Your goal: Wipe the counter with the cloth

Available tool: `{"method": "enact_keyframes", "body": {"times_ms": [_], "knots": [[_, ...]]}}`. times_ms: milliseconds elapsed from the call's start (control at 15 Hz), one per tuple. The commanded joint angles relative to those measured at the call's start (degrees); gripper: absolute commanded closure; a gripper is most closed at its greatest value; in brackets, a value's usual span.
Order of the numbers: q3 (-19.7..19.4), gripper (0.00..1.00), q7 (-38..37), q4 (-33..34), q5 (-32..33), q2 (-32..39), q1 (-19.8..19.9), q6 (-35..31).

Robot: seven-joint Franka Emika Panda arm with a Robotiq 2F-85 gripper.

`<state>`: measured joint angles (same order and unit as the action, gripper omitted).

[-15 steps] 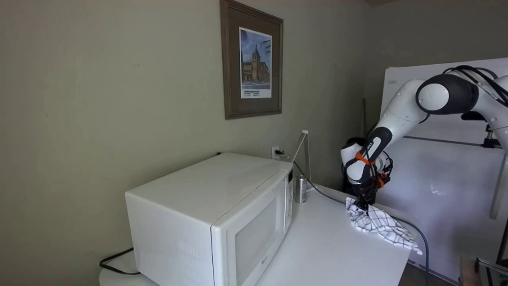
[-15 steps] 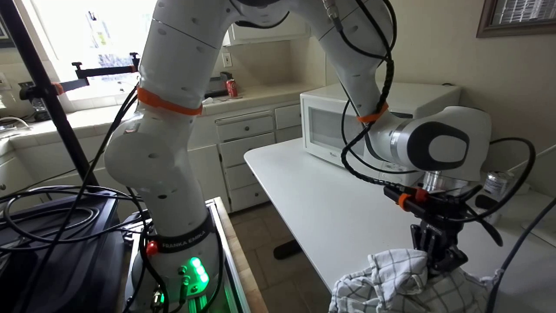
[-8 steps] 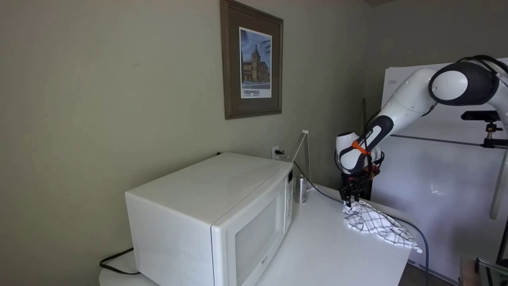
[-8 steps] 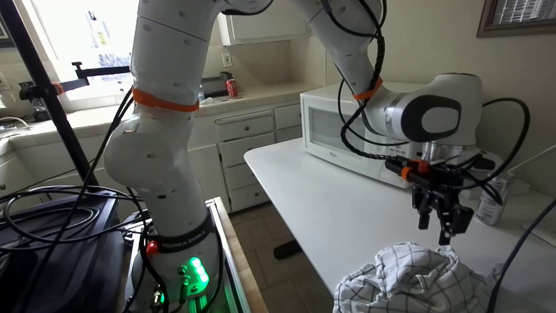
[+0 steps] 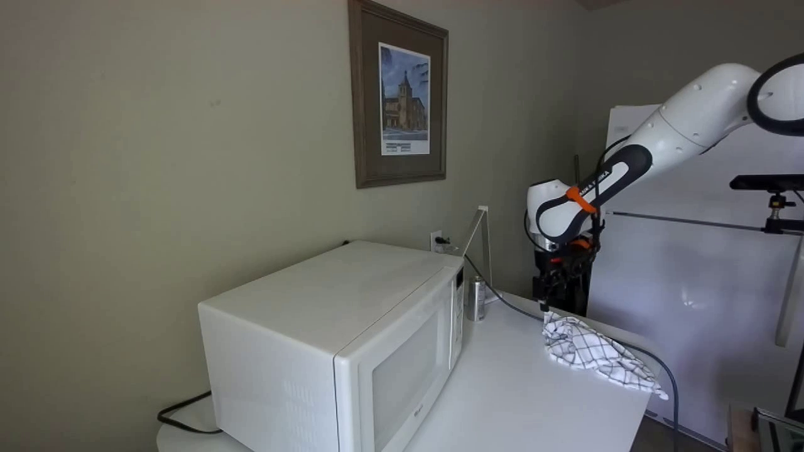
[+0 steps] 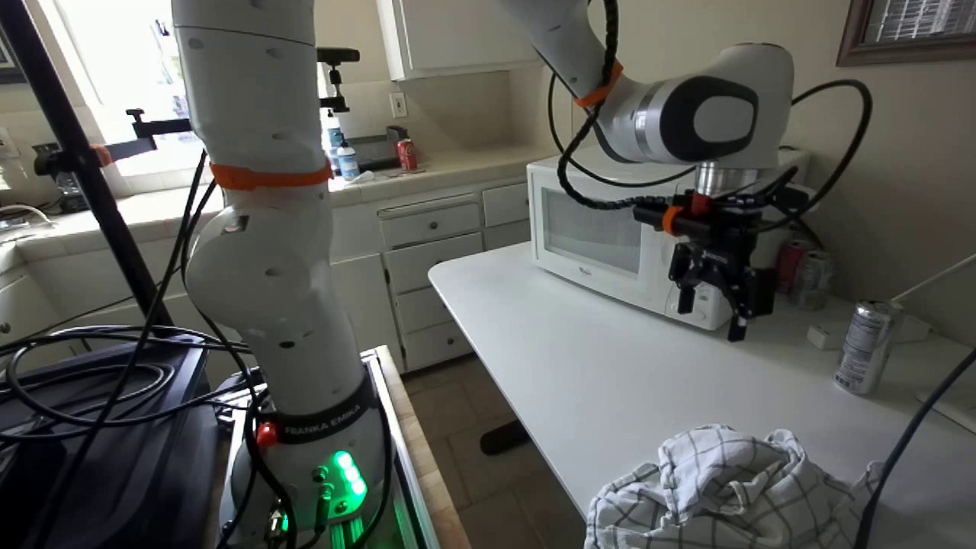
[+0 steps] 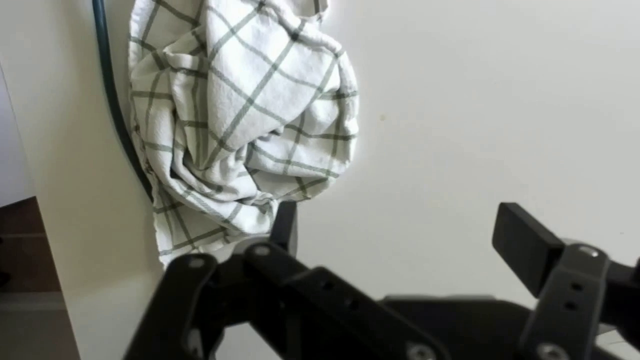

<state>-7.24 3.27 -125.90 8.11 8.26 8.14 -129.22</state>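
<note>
Below the fingers (image 7: pixel 527 250), off to one side, lies the checked dish towel (image 7: pixel 245 120)! They're wide apart, holding nothing.

A home kitchen, by its look. In an exterior view a pale worktop (image 6: pixel 480 158) runs beneath a bright window (image 6: pixel 114 53), with drawers (image 6: pixel 438 259) below, a cupboard (image 6: pixel 465 38) above, and bottles (image 6: pixel 348 162) and a red can (image 6: pixel 407 155) standing on it. A microwave (image 5: pixel 326 320) shows in both exterior views, and a framed picture (image 5: pixel 402 94) hangs on the plain wall (image 5: pixel 157 125).
</note>
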Motion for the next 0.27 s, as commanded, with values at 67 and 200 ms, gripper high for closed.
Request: {"method": "enact_keyframes", "body": {"times_ms": [67, 200], "knots": [[0.1, 0.00, 0.1, -0.3, -0.1, -1.3, -0.5, 0.4], [-0.1, 0.00, 0.1, -0.1, -0.1, -0.7, -0.3, 0.3]]}}
